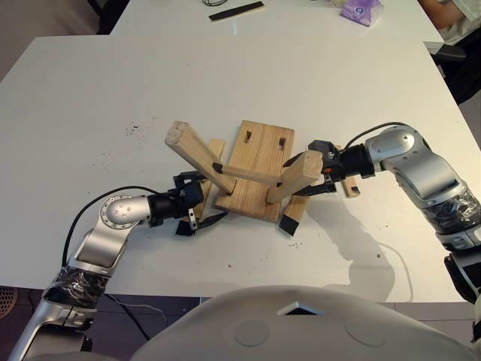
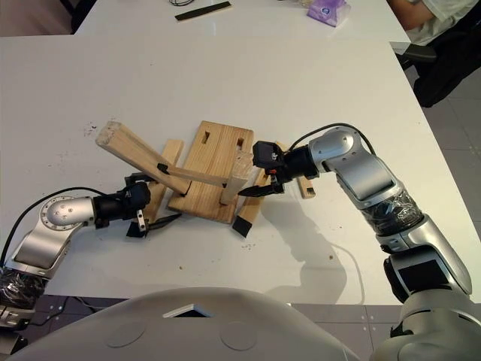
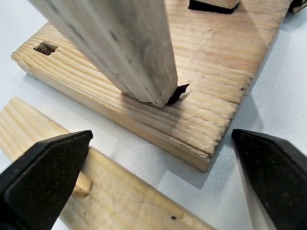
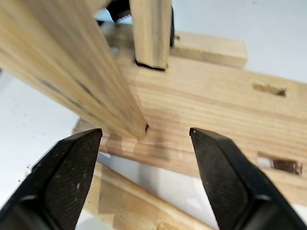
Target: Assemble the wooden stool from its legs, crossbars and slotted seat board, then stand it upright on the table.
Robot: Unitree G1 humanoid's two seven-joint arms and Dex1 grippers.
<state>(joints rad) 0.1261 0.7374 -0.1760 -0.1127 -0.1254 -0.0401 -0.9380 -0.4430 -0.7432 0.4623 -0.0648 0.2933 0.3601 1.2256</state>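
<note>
Count: one slotted pale-wood seat board [image 1: 259, 162] lies flat on the white table [image 1: 113, 90] between my claws. Two square wooden legs [image 1: 192, 147] [image 1: 297, 177] stand tilted in it, joined by one thin crossbar [image 1: 248, 174]. Three loose wooden bars [image 1: 215, 150] [image 1: 294, 213] [image 1: 350, 188] lie beside it. My left claw [image 1: 201, 219] is spread wide and empty over one loose bar. My right claw [image 4: 145, 133] is partly open and empty, with a leg just ahead. The wrist views show the legs' feet seated in slots.

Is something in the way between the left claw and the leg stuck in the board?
Nothing visible blocks it. The open left gripper faces the leg directly. A loose bar lies flat on the table beside the seat board, below that path.
</note>
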